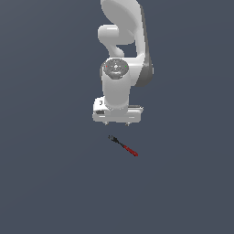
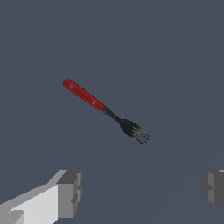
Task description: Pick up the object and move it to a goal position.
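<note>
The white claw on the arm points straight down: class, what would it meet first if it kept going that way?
Probably the bare grey floor. The open white claw looks offset from the small red-handled fork with black tines, though depth is unclear.

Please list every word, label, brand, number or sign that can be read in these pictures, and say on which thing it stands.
None can be read.
The fork carries no text on its red handle or black tines.
The gripper has a small dark mark on its white body in the exterior view, too blurred to read.
The grey surface is plain.
</note>
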Action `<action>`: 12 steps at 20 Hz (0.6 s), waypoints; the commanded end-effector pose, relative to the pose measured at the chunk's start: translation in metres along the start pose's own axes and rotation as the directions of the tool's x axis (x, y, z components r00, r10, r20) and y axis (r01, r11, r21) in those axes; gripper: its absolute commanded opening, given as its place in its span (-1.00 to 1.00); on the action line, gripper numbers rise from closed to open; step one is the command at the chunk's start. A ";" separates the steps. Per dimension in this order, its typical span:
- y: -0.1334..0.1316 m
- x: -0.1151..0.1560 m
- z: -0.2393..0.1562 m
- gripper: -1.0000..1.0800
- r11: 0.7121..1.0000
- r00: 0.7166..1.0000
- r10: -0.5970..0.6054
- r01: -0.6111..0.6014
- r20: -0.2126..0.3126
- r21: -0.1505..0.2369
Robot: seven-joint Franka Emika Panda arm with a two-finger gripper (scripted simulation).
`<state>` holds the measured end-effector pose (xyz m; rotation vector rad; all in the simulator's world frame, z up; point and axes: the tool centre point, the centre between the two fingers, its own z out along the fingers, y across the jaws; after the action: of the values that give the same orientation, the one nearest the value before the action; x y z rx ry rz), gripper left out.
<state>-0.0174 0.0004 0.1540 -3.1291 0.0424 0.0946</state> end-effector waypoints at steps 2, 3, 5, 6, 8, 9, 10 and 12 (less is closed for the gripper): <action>0.000 0.000 0.000 0.92 1.000 1.000 0.000 0.000 0.000 -0.001; 0.001 0.000 0.000 0.92 1.000 1.000 -0.001 0.001 0.001 -0.003; 0.005 0.000 0.000 0.92 1.000 1.000 -0.003 0.003 0.003 -0.010; 0.007 0.001 -0.001 0.92 1.000 1.000 -0.003 0.003 0.004 -0.016; 0.013 0.001 -0.002 0.92 1.000 1.000 -0.002 0.003 0.007 -0.027; 0.015 0.001 -0.002 0.92 1.000 1.000 -0.001 0.001 0.009 -0.031; 0.016 0.001 -0.003 0.92 0.999 1.000 0.002 -0.001 0.009 -0.034; 0.017 0.001 -0.003 0.92 0.999 1.000 0.006 -0.006 0.010 -0.035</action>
<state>-0.0169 -0.0156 0.1565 -3.1606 0.0468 0.1105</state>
